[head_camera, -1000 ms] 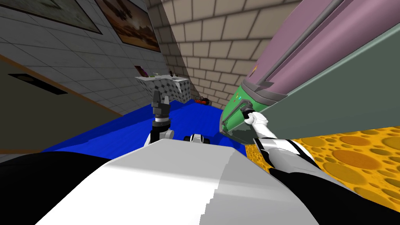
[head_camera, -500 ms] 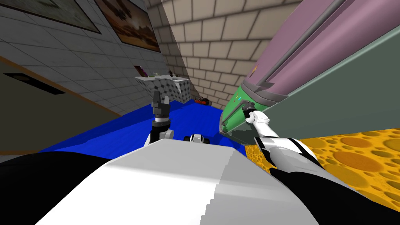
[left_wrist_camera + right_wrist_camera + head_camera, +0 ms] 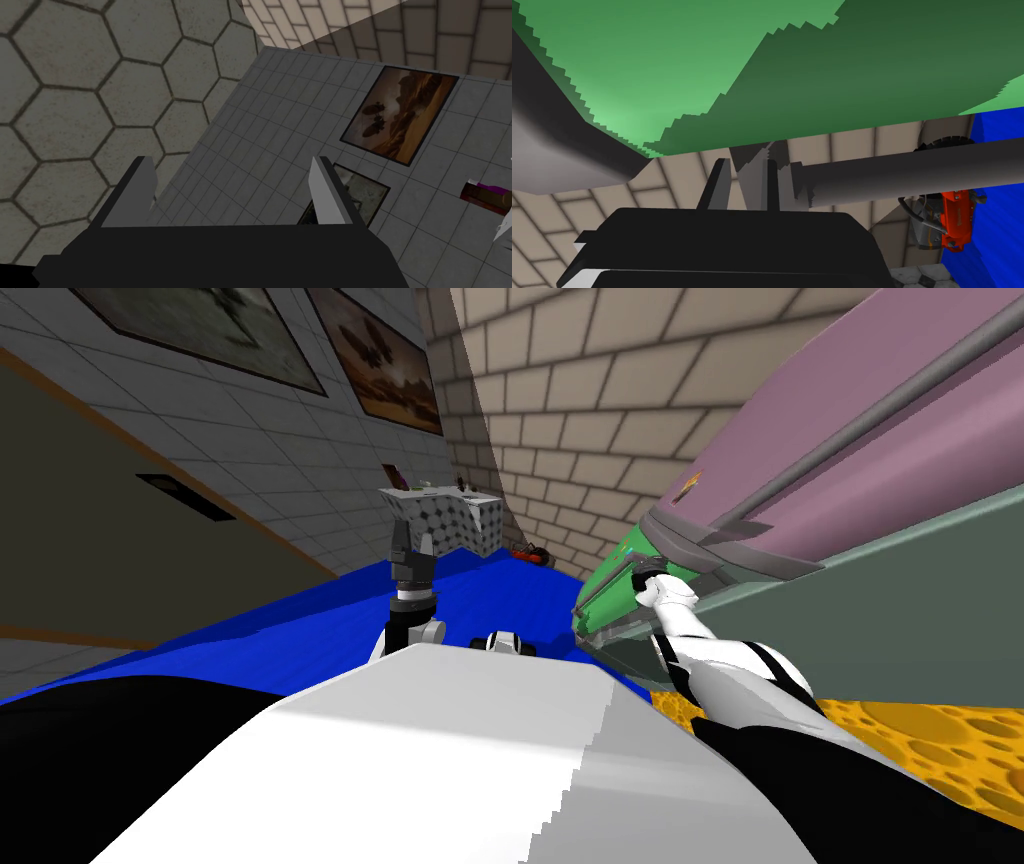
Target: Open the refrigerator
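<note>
The refrigerator (image 3: 860, 498) stands close on my right side. Its upper door is mauve, its lower door (image 3: 600, 606) is green, and its flank is grey. The tilt it shows in the head view belongs to the camera, so I judge its long axis upright.

The right jaws are at the lower door, pinching one end of the grey bar handle (image 3: 912, 172). The two fingers (image 3: 719, 185) are drawn close together with the bar's end between them. That grip makes sense, as the handle is the only part that stands proud of the flat green face (image 3: 712, 60), and a hold at its end would give a firm purchase for swinging the door out.

The handle's long axis runs along the door face, parallel to it and a little off it. It leads away from the jaws toward the blue floor (image 3: 1002, 200) and a red power tool (image 3: 954, 220) lying near the refrigerator's foot. A dark gap under the green door's edge suggests it may already be slightly ajar.

The left jaws are raised in front of me, well apart from the refrigerator. Their fingers (image 3: 320, 195) are spread and hold nothing, and I judge they are parked clear of the door's swing.
</note>
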Tool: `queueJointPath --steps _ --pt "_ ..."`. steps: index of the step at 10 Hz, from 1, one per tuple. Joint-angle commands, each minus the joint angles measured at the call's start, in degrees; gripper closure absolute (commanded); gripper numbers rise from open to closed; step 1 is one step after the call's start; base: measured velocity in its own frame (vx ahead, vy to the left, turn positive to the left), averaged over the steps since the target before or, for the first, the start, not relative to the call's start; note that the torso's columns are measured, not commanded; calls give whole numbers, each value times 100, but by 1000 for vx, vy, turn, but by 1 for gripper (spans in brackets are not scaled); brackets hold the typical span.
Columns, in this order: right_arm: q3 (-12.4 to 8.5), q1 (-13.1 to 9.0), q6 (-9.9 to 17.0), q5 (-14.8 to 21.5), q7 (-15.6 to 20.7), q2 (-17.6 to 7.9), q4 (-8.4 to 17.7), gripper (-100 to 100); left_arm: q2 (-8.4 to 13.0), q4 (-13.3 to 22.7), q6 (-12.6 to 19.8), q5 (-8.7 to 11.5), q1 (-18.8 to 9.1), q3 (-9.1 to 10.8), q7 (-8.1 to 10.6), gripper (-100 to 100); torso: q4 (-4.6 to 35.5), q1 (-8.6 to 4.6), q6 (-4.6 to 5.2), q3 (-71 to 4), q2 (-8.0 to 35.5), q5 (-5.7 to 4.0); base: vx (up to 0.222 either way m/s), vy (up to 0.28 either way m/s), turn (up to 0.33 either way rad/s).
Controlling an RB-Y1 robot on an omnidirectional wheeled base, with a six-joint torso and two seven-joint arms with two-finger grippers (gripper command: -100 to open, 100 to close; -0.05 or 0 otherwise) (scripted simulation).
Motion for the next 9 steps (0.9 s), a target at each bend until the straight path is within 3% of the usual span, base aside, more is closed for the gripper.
queueJointPath --steps 1,3,4,5,6,7,8,9 --pt "256 131 360 -464 -9 -177 -241 100 1 0 0 0 0 1 0 0 10 -40 23 26 41 -13 16 36 7" --pt "114 129 739 -472 -29 -269 78 100 1 2 1 0 -2 1 0 0 14 -44 14 28 37 -17 111 153 290" --pt "122 129 849 -636 -29 -269 60 100 1 1 1 0 -1 0 0 0 -2 12 -6 -10 -23 4 158 182 98" --pt "114 129 849 -518 -29 -269 78 100 0 0 0 0 0 1 0 0 -2 -1 9 -16 -23 9 72 101 -15" --pt "43 127 1093 -476 -39 -315 238 100 1 0 0 0 0 1 0 0 6 -38 23 15 24 -11 110 138 234" --pt "43 127 1093 -476 -39 -315 238 100 1 1 0 0 -1 1 0 0 5 -43 12 18 22 -19 122 117 134" --pt "-28 126 1296 -480 -50 -361 397 100 1 0 0 0 0 1 0 0 0 -40 24 22 30 -25 151 136 207" --pt "-28 126 1337 -633 -50 -361 208 100 1 0 0 0 0 1 0 0 -5 -19 28 27 35 -31 149 128 107"
